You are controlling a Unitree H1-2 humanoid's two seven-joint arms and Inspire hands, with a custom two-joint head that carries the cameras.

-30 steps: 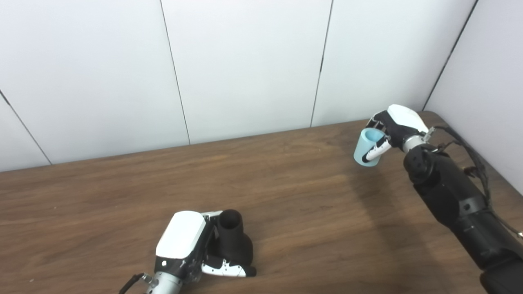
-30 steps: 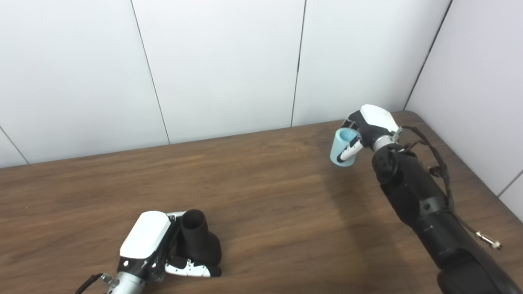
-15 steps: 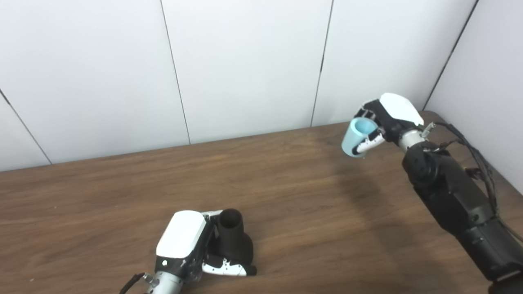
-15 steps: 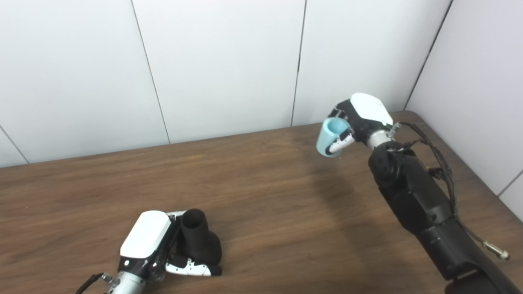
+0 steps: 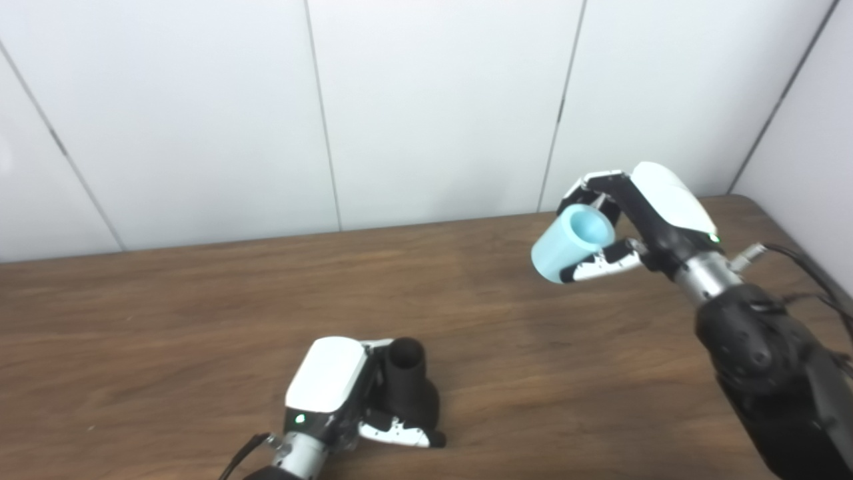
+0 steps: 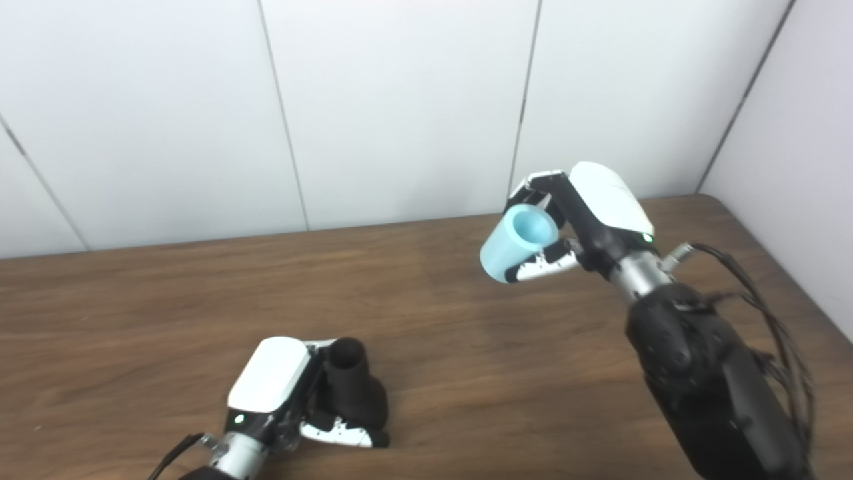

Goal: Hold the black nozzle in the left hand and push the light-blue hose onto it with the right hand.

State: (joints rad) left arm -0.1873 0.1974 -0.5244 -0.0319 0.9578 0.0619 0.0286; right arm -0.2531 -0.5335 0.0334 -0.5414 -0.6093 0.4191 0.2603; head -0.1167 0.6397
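The black nozzle [image 5: 408, 385] stands on the brown table [image 5: 200, 320] near the front, its narrow open neck pointing up. My left hand [image 5: 346, 393] is shut on it, fingers wrapped round its wide base. The light-blue hose [image 5: 570, 243], a short thick tube, is held in the air above the table's right rear part. It is tilted, with its open end toward me and to the upper right. My right hand [image 5: 640, 217] is shut on it, thumb under it and fingers over it. The hose is far to the right of the nozzle and higher.
White wall panels [image 5: 433, 100] rise just behind the table's rear edge, and a side wall [image 5: 813, 133] closes the right. Loose cables [image 6: 766, 300] hang along my right forearm. Bare tabletop lies between the two hands.
My right hand has lifted the hose higher and carried it left toward the middle, tilting it more. The camera has shifted, so the whole scene sits differently. The left hand keeps holding the nozzle.
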